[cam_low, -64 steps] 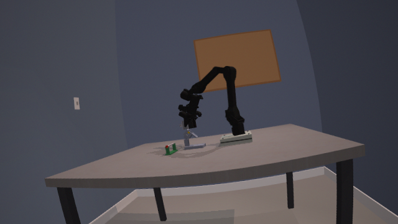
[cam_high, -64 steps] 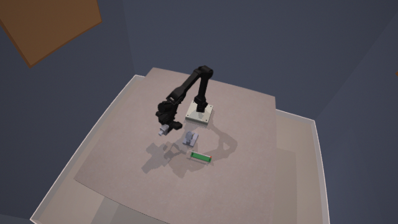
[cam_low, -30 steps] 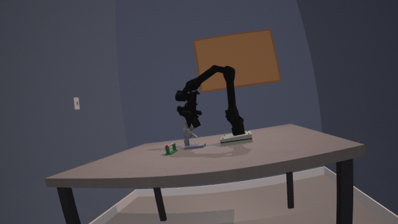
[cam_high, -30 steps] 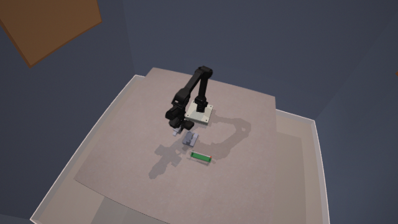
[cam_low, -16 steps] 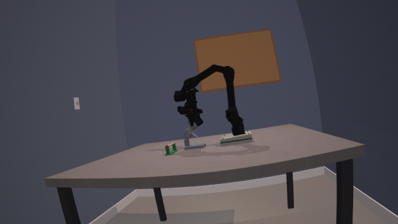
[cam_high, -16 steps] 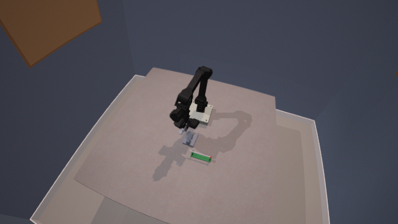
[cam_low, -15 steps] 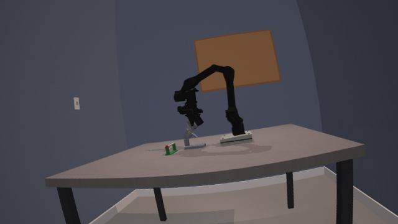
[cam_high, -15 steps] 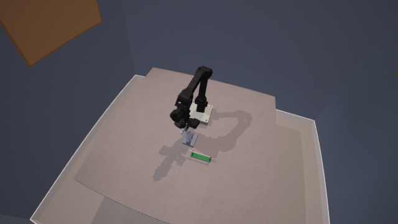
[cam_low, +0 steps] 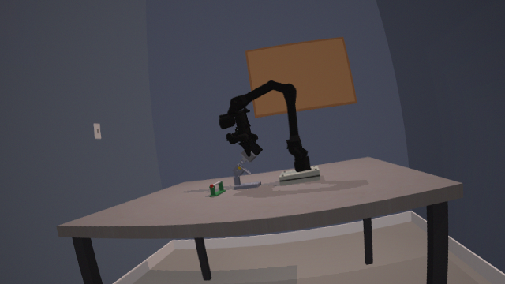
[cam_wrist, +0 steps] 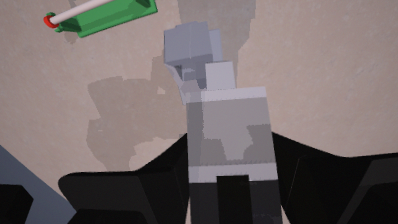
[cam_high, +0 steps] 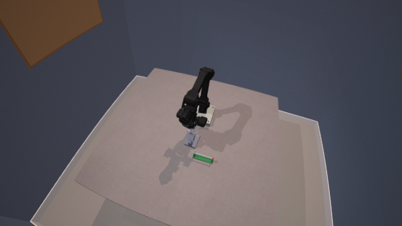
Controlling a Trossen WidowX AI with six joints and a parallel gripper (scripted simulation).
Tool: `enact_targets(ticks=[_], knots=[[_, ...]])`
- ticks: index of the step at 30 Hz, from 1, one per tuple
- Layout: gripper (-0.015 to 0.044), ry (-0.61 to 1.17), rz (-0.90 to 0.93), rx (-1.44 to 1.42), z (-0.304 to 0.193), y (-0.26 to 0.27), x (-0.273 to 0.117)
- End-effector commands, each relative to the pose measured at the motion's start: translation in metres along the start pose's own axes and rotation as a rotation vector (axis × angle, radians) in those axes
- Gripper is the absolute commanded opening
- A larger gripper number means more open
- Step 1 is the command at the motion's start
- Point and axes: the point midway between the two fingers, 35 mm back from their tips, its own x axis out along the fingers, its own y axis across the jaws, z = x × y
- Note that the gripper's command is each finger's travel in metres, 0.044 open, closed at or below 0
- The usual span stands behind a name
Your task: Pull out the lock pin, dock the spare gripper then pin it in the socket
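My gripper is shut on the spare gripper's pale grey body. It holds that body tilted, above the mount. The spigot points toward the mount's socket and overlaps its side in the wrist view; I cannot tell whether they touch. The mount's blue-grey base stands on the table. The white lock pin with its red head lies across the green holder, out of the socket.
The arm's pale base plate stands behind the mount. The green holder is close to the mount, on the side away from the arm's base. The arm arches high over the table.
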Motion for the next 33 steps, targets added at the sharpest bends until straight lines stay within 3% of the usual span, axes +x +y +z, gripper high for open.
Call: enact_targets(ticks=[1, 11, 33], knots=[[0.0000, 0.034, -0.005, -0.018, -0.007, 0.007, -0.005], [0.0000, 0.123, -0.021, -0.064, -0.028, 0.019, -0.012], [0.0000, 0.110, -0.013, -0.068, -0.004, 0.020, 0.007]])
